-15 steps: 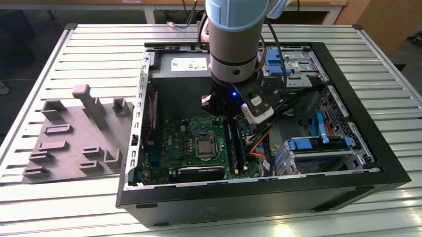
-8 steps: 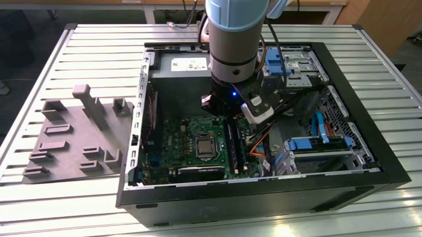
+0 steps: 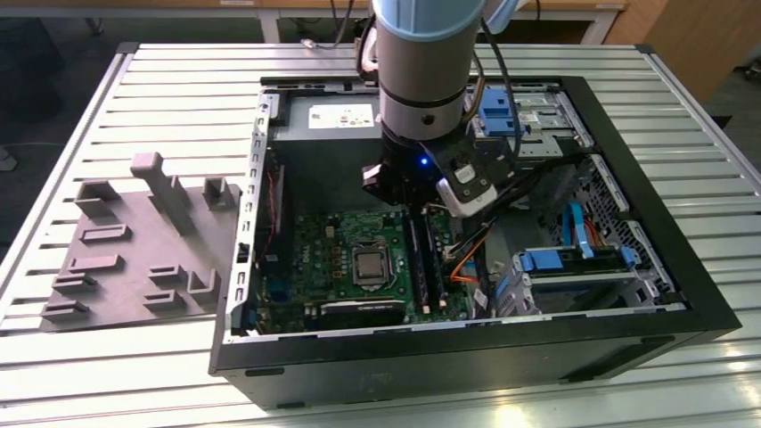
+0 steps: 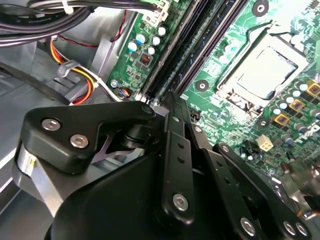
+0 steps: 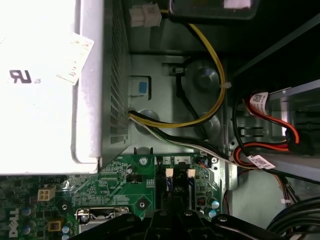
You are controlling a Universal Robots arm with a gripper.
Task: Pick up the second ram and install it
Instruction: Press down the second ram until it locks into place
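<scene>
the arm was down inside the open computer case (image 3: 476,357), its gripper (image 3: 411,203) hanging right over the far end of the long black slots (image 3: 426,259) on the green board (image 3: 327,259), just beside the processor socket (image 3: 372,266). the second ram (image 3: 418,254) appeared to stand on edge in those slots, a thin dark strip running along the board, though whether it was seated could not be told. in the second wrist view the black finger linkages (image 4: 175,165) crowded together above the slots (image 4: 200,45), tips hidden, so whether the pincer was clenched or released could not be told. the grey plastic block (image 3: 131,250) sat on the slatted table (image 3: 178,89), well apart, toward the exterior view's left.
</scene>
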